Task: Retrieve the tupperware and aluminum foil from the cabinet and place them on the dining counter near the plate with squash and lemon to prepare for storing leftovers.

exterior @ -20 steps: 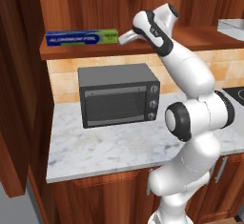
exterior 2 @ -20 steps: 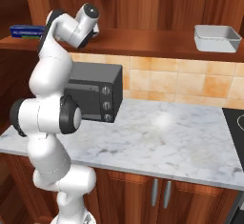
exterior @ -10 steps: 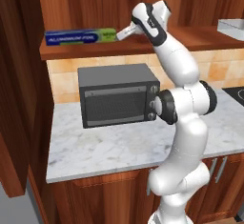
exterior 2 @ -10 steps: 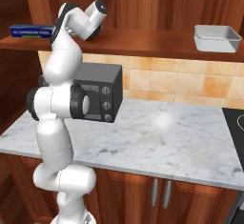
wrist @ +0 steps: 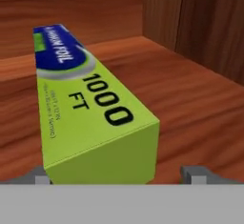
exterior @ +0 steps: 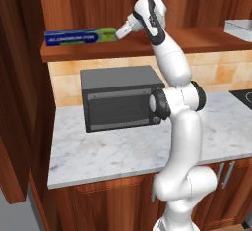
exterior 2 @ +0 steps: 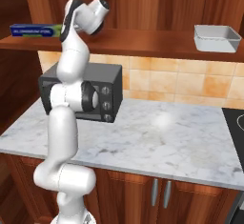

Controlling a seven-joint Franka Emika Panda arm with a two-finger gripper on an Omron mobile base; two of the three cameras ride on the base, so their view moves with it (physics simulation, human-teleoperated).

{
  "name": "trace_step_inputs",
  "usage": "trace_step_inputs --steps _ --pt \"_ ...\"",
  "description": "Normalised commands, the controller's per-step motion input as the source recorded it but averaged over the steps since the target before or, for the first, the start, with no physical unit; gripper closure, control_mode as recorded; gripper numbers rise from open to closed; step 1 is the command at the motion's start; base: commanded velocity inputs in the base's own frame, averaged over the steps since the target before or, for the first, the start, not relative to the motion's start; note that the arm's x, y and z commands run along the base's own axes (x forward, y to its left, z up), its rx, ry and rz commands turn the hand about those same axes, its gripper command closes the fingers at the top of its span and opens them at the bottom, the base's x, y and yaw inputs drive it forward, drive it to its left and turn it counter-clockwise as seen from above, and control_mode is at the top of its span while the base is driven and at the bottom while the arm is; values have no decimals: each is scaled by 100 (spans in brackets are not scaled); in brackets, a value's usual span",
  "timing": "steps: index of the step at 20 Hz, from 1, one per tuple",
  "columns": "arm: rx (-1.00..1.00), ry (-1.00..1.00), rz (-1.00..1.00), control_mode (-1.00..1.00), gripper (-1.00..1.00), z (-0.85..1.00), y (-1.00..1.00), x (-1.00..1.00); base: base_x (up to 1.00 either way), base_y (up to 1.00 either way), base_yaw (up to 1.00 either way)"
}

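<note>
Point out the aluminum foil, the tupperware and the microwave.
aluminum foil (exterior: 81, 36): left base view, middle of its blue side face.
tupperware (exterior 2: 215, 42): right base view, its front wall.
microwave (exterior: 118, 108): left base view, its mesh door.

Arm stretched high, end effector (exterior: 119, 33) spread wide.

The aluminum foil (exterior: 81, 36) lies lengthwise on the cabinet (exterior: 197, 38) shelf with bare plank on both long sides, so the open gripper (wrist: 116, 173) has room to straddle its lime-green end. A wooden side wall stands beyond the far end. The tupperware (exterior 2: 217, 37) sits well apart along the shelf. The microwave (exterior: 120, 97) stands directly below on the worktop (exterior 2: 157, 137).
</note>
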Motion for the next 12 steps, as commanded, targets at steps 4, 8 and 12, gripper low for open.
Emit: trace_step_inputs --steps 4,8,12 --pt "0 -15 36 -100 -100 -24 16 29 0 0 0" --pt "-2 -17 33 -100 100 -30 45 9 0 0 0" --pt "-15 -9 13 -100 100 -3 77 -20 0 0 0"
